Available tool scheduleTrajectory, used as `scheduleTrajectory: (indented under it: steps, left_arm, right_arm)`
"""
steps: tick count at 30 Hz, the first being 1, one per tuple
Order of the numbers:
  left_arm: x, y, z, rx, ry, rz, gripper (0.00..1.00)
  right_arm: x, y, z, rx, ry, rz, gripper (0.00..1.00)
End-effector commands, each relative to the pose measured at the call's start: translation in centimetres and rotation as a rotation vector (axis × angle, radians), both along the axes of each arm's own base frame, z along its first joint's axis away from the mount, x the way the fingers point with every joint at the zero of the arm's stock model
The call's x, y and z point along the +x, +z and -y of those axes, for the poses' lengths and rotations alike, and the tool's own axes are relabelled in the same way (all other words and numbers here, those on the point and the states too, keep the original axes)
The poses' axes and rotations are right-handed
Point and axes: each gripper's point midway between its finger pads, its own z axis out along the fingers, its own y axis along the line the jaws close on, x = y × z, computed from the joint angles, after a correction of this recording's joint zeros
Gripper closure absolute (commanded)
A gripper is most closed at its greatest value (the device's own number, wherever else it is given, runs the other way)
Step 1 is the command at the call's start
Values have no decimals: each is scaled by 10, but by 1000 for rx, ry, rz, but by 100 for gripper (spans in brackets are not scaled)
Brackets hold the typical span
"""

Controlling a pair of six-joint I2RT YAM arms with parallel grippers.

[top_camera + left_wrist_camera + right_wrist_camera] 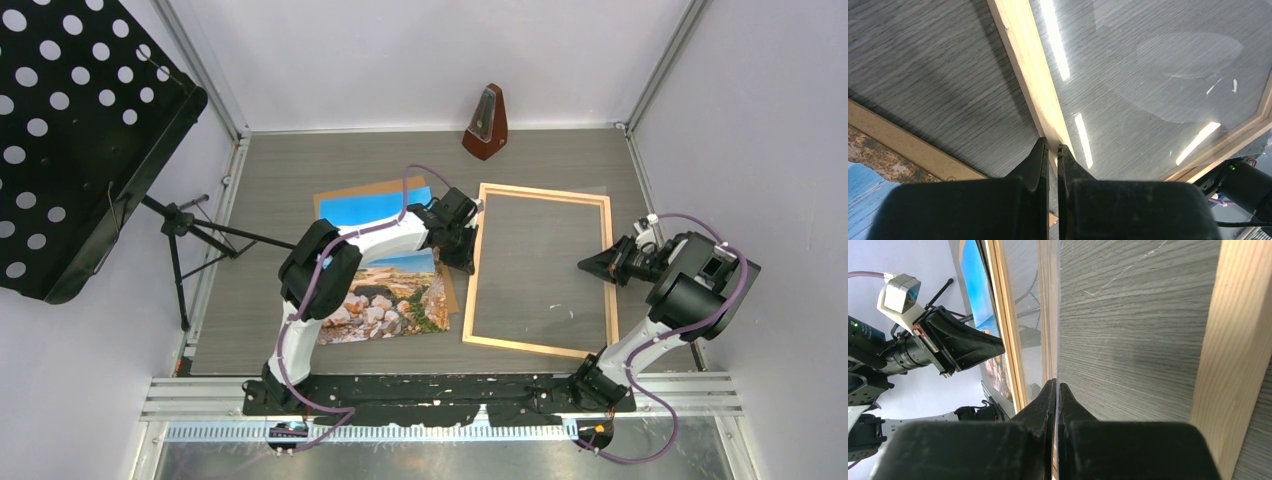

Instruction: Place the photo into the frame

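The light-wood frame point(478, 270) lies flat at the table's middle right. The photo point(385, 300), sky and rocks face up, lies left of it on a brown backing board point(335, 200), partly under my left arm. My left gripper point(468, 262) is at the frame's left rail point(1033, 70). Its fingers point(1040, 155) are nearly together, with only a thin slit and nothing seen between them. My right gripper point(588, 265) is just inside the frame's right rail point(1238, 365). It is shut on the edge of a clear sheet point(1048, 315) that stands tilted over the frame.
A brown metronome point(487, 125) stands at the back wall. A black perforated music stand point(70, 130) on a tripod point(185, 225) fills the left side. The left gripper shows in the right wrist view point(995, 347). Enclosure walls close in both sides.
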Motion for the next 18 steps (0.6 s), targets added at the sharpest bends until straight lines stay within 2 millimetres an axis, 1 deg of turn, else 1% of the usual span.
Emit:
scheduleTrajectory:
  steps: [1, 18]
  left_arm:
    - [1, -23, -2, 63, 3, 32, 100]
    - [2, -24, -3, 75, 7, 35, 100]
  right_arm:
    - [0, 7, -7, 0, 11, -2, 94]
    - [-2, 6, -3, -33, 2, -37, 94]
